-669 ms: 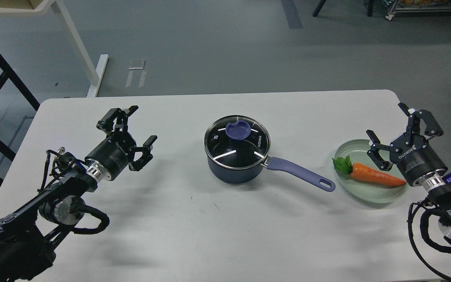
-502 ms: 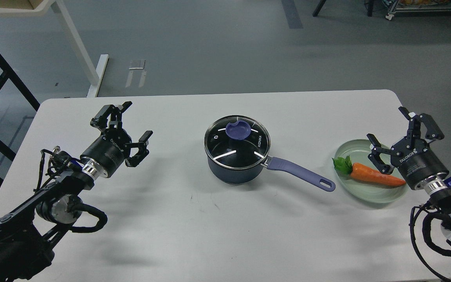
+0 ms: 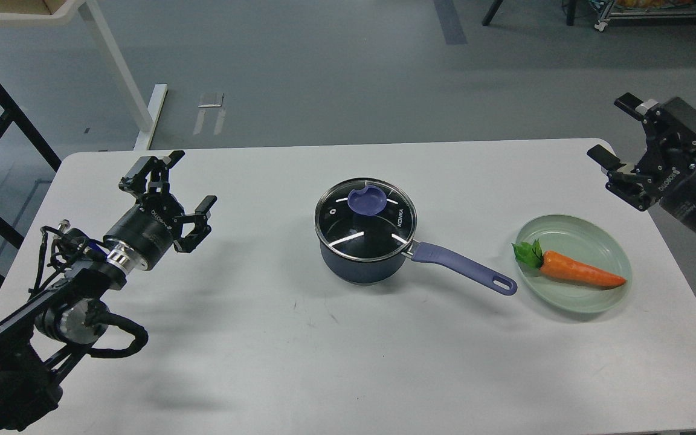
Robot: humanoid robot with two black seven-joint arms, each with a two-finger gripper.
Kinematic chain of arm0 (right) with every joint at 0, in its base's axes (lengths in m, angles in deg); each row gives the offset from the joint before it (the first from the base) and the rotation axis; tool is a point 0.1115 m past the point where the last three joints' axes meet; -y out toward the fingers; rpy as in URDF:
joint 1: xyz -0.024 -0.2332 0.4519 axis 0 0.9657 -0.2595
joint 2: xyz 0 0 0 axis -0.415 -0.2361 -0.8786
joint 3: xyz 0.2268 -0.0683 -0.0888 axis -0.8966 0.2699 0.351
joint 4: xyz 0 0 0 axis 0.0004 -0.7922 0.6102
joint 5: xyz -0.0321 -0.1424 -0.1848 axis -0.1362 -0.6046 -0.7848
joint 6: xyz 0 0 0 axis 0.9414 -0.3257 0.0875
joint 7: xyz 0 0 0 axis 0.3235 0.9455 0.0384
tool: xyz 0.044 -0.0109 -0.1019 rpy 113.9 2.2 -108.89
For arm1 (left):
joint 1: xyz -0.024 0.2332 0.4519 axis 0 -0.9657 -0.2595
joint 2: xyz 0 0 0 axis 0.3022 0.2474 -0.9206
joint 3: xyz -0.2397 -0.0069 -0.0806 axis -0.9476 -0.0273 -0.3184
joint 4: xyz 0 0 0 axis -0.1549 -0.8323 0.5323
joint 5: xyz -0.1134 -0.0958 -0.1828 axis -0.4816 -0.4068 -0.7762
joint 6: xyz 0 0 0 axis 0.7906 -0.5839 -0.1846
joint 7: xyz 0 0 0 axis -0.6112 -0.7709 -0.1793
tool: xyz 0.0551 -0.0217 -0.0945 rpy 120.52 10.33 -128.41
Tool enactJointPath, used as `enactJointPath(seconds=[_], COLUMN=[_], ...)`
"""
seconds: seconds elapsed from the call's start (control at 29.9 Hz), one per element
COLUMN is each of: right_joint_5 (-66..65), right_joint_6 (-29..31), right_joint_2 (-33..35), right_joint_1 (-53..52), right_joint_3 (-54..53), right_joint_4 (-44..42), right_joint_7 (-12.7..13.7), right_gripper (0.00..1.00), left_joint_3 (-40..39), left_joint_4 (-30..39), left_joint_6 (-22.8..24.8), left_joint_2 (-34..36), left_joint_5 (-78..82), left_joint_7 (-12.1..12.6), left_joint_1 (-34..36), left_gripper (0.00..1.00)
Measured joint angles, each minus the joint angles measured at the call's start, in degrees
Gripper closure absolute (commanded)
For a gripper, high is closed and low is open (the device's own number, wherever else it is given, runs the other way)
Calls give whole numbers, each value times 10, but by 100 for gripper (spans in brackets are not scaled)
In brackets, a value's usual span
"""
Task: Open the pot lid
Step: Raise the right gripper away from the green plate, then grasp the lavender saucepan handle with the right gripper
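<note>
Lid (image 3: pixel 365 219) sits shut on the pot (image 3: pixel 361 260) mid-table, its purple knob (image 3: pixel 366 200) on top and the pot's handle (image 3: pixel 466 270) pointing right toward the plate (image 3: pixel 589 299) holding a carrot (image 3: pixel 580 271). Both grippers are well apart from it with fingers spread and empty: left gripper (image 3: pixel 173 181) looks nearer; right gripper (image 3: pixel 617 133) is raised beyond the table's far corner.

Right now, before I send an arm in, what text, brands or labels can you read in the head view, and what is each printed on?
"KONKA": white lettering on the glass lid of the pot, near its right rim.
"ROBOTIQ": white lettering on the body of the left end effector, small and only barely readable.
"ROBOTIQ": white lettering on the right end effector, seen upside down, also faint.
Nothing else readable.
</note>
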Motion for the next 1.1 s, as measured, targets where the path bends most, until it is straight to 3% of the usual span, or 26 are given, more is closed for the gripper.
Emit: enactJointPath(seconds=[0.33,0.6,0.8,1.1], right_joint_5=[-367,-592,-694,-721], right_joint_6=[0,1,0,0], right_joint_2=[0,-33,-72,-120], right_joint_1=[-89,-145,-152,-152], right_joint_3=[22,148,193,210], right_joint_4=[70,103,79,17], right_joint_7=[0,0,0,0], right_gripper=[0,0,1,8], left_joint_3=[3,3,3,3], left_joint_4=[10,23,35,57], left_joint_6=[6,6,5,13], left_joint_2=[37,41,41,40], left_joint_5=[0,4,42,94], left_joint_7=[-10,-10,-10,-11], left_joint_1=[9,9,15,26], left_gripper=[1,1,1,1])
